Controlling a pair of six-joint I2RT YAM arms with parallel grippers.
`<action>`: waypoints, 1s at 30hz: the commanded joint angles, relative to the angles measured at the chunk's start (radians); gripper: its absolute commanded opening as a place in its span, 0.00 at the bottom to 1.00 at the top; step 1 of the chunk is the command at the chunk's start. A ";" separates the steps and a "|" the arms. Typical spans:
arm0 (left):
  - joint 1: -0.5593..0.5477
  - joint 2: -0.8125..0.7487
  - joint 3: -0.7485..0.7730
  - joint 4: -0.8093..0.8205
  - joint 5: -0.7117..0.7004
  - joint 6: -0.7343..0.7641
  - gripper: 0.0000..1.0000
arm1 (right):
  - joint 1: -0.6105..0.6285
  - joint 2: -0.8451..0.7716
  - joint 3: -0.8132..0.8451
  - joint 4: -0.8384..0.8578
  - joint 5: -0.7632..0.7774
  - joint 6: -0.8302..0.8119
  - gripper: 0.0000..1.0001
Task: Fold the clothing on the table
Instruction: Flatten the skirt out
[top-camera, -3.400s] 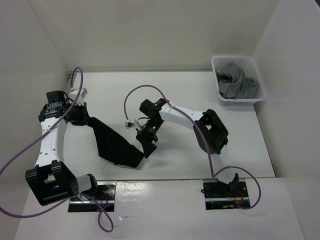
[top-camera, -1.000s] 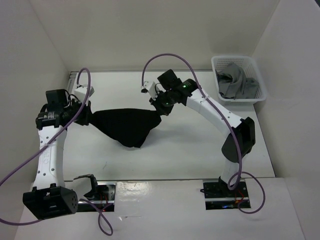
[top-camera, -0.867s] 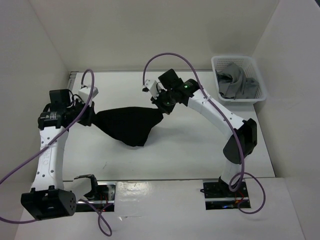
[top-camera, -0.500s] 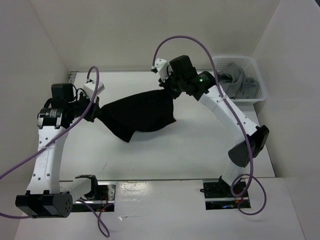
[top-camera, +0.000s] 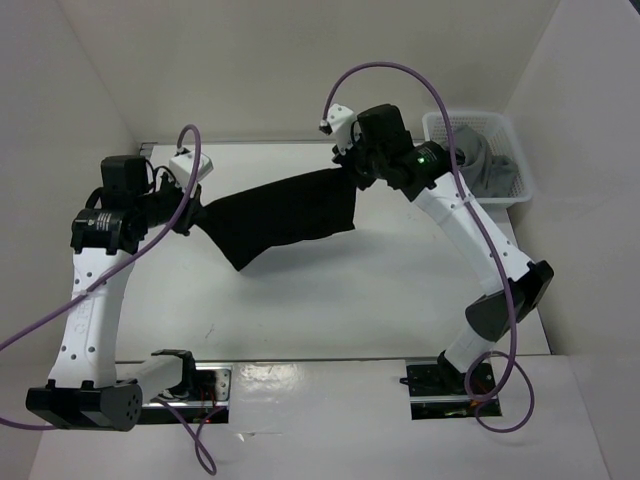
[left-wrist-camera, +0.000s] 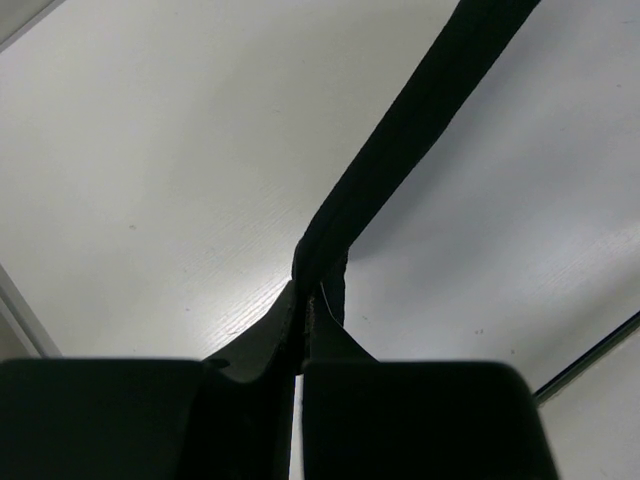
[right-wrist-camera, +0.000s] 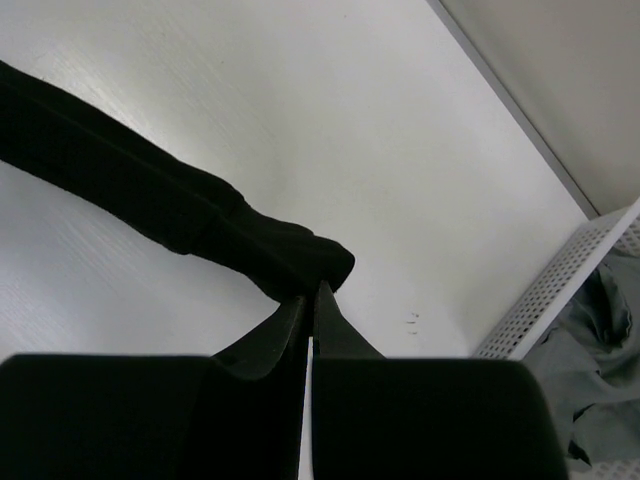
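Black soft clothing (top-camera: 285, 212), pinched by left gripper (top-camera: 194, 214) and right gripper (top-camera: 350, 172), now hangs stretched flatter, nearer the far edge of the table (top-camera: 380, 290).

The left arm (top-camera: 88, 300) is shown rising steeply from its base, the wrist bent so that the left gripper (top-camera: 188, 216) is pointed rightward. The right arm (top-camera: 478, 235) is stretched forward and leftward, its right gripper (top-camera: 350, 172) pointed left. Both pairs of jaws are pinched tight on opposite ends of the clothing (top-camera: 285, 212).
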 joint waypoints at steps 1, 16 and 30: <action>0.003 -0.013 0.030 -0.008 0.002 0.020 0.00 | -0.016 -0.096 -0.016 0.008 -0.027 -0.028 0.00; 0.003 -0.168 0.000 -0.252 0.273 0.160 0.00 | -0.036 -0.209 0.029 -0.430 -0.518 -0.333 0.00; 0.003 -0.040 0.024 -0.298 0.329 0.249 0.00 | -0.036 -0.162 -0.146 -0.385 -0.584 -0.364 0.00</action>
